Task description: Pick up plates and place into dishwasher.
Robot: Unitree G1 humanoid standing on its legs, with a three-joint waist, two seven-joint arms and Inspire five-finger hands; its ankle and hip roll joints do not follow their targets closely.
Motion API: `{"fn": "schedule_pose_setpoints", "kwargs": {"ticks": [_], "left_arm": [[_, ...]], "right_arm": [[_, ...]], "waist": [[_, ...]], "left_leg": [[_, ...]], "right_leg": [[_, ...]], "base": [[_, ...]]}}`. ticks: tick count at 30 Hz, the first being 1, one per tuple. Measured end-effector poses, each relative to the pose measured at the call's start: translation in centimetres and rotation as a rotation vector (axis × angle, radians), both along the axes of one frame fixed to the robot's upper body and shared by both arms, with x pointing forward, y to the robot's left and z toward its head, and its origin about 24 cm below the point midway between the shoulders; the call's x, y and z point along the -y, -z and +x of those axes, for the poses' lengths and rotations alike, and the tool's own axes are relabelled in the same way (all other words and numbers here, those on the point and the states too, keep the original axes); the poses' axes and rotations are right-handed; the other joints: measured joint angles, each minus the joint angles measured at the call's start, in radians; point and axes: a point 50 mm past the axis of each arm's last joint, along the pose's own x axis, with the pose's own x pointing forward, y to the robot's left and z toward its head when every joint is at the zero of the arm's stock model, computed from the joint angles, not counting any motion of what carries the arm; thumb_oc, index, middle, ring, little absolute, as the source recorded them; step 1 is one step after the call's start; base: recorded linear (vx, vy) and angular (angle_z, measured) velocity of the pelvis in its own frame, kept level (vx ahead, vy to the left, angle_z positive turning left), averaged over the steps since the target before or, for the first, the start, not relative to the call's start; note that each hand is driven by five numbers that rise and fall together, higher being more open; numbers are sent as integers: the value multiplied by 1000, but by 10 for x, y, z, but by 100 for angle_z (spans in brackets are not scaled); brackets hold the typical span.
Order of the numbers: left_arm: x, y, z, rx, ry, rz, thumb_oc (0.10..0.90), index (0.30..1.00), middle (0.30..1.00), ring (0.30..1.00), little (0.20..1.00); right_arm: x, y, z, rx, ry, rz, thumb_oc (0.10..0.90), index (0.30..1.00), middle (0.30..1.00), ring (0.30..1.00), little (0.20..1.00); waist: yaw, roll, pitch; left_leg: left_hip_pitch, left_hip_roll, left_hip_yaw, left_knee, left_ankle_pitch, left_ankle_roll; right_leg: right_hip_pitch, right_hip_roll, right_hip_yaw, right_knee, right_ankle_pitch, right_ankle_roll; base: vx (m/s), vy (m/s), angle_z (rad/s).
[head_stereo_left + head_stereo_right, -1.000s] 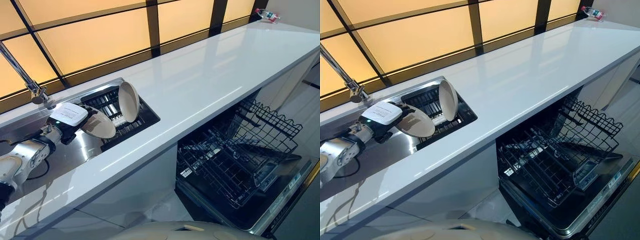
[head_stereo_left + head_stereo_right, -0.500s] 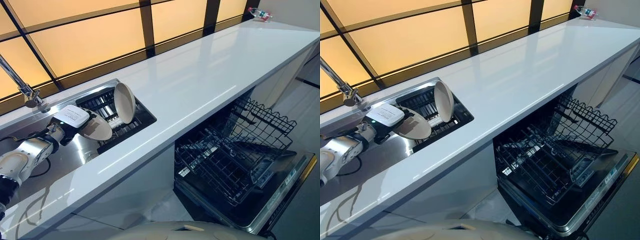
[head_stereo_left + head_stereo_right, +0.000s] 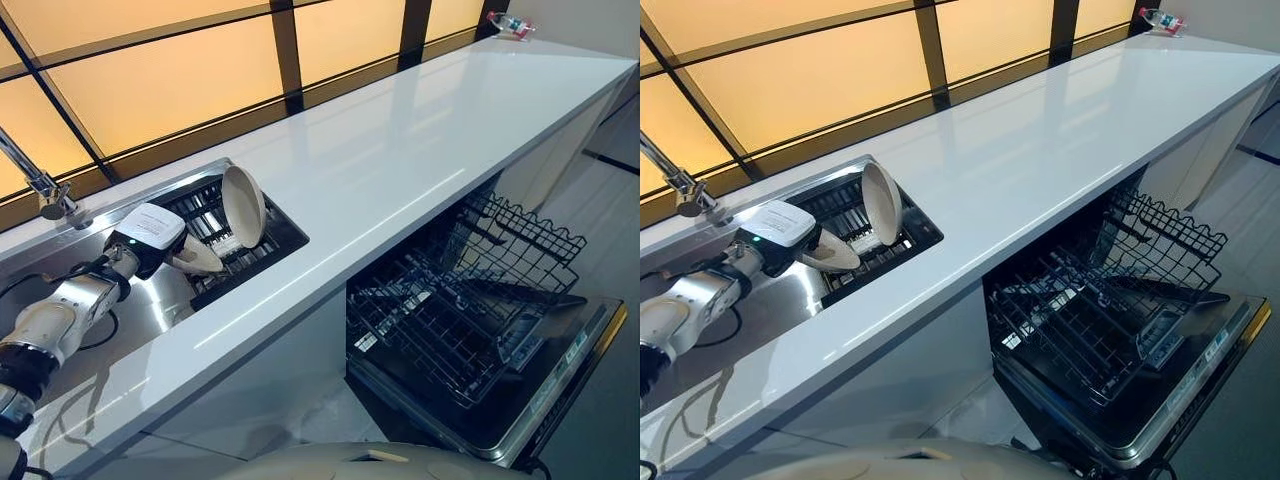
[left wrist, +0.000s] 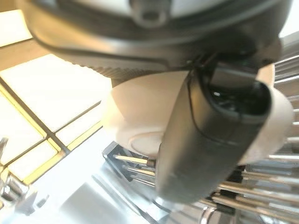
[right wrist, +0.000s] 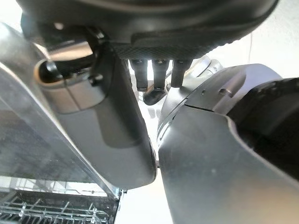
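While my left hand (image 3: 150,235) is still closing its fingers on one plate (image 3: 197,260) over the sink rack (image 3: 855,215) at left of frame, the dishwasher (image 3: 470,330) basket at lower right holds none, and a second plate (image 3: 243,205) stands upright in the rack. My left wrist view shows the thumb (image 4: 205,140) across the plate; my right hand (image 5: 117,116) I cannot read.
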Motion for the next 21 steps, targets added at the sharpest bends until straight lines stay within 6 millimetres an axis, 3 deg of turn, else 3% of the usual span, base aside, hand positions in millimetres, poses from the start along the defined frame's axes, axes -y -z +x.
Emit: {"fn": "schedule_pose_setpoints", "kwargs": {"ticks": [15, 21], "left_arm": [[-3, -7, 0, 15, 26, 15, 100, 300, 300, 300, 200], [-8, -19, -1, 86, 35, -26, 100, 300, 300, 300, 200]], "right_arm": [[-1, 0, -2, -21, 209, -16, 800, 900, 900, 900, 900], [13, -3, -1, -123, 384, -167, 800, 900, 900, 900, 900]], "waist": [[-6, -3, 8], [1, -15, 28]], "left_leg": [[0, 0, 7, 0, -4, 0], [0, -1, 11, 0, -6, 0]], "right_leg": [[-3, -1, 6, 0, 0, 1], [-5, -1, 11, 0, 1, 1]], "base": [[-1, 0, 0], [-8, 2, -2]]}}
